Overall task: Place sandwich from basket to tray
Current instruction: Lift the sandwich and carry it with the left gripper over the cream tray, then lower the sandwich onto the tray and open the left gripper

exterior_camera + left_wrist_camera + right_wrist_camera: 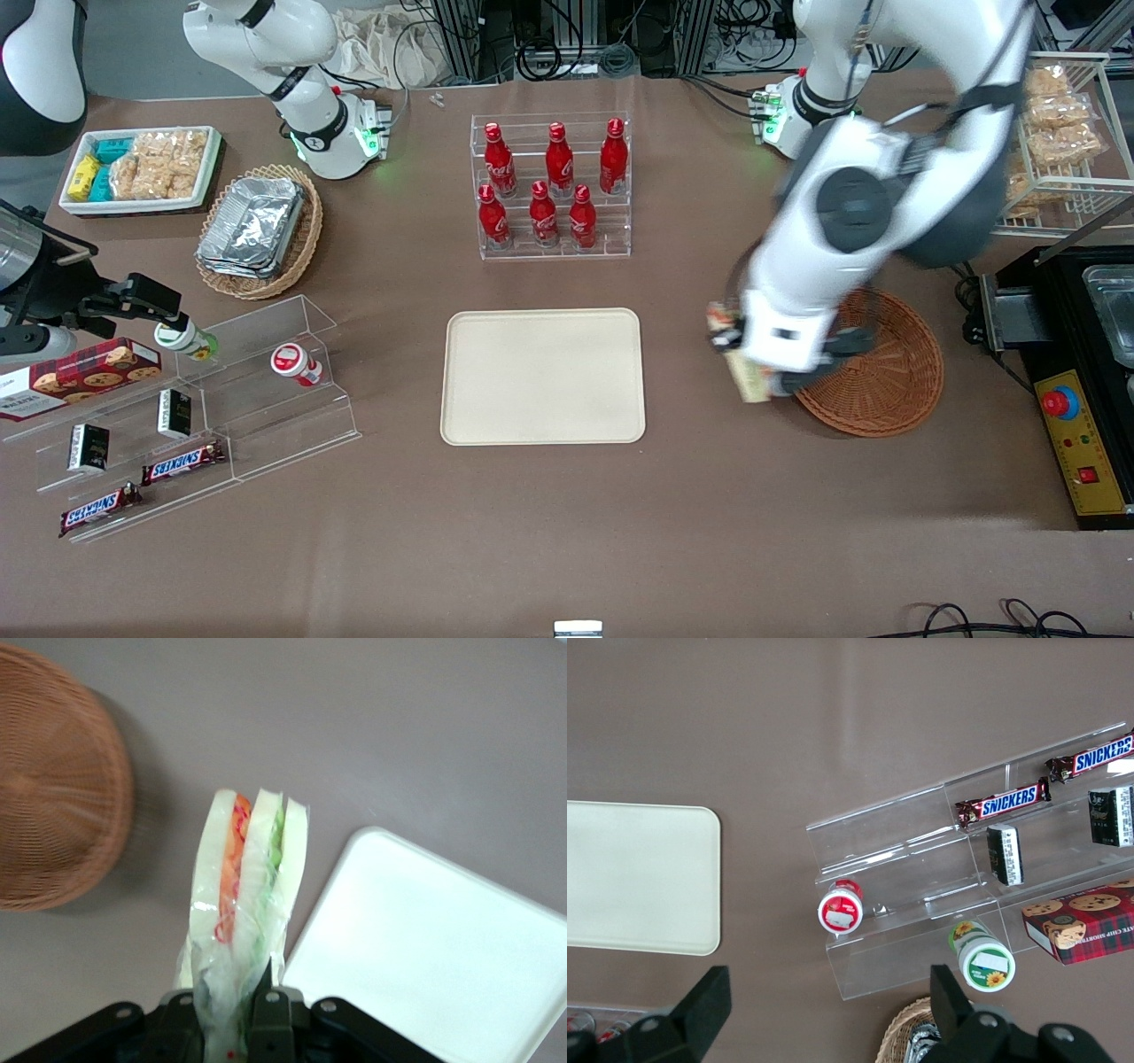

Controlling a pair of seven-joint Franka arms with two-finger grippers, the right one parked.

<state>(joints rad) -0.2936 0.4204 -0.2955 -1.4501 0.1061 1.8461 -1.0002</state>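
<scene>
Now the small triangular wedge sandwich (244, 904) of pale bread, with orange, red and green filling under clear wrap, hangs in the air pinched between the fingers of the working arm's claw (749, 377). It is lifted clear of the round reddish-brown woven wicker basket (886, 372) and sits over bare worktop (567, 532), just beside the basket's rim on the side facing the large flat cream-beige rectangular tray (543, 376). In the wrist view the sandwich points away from the claw, with the basket to one side and a rounded corner of the tray close on the other.

By my judgement the pick is done and the carry is in hand; the placing is not yet made. The next move calls for travel across the short strip of worktop to the tray, then a descent to its flat surface before the fingers let go, holding the wedge high enough to clear the low rim.

Nothing lies on that strip. The clear acrylic rack of red cola bottles (551, 186) stands nearer the robots' edge of the worktop, well apart from the path. The clear stepped display (213, 408) with chocolate bars lies toward the parked arm's end, out of the way.
</scene>
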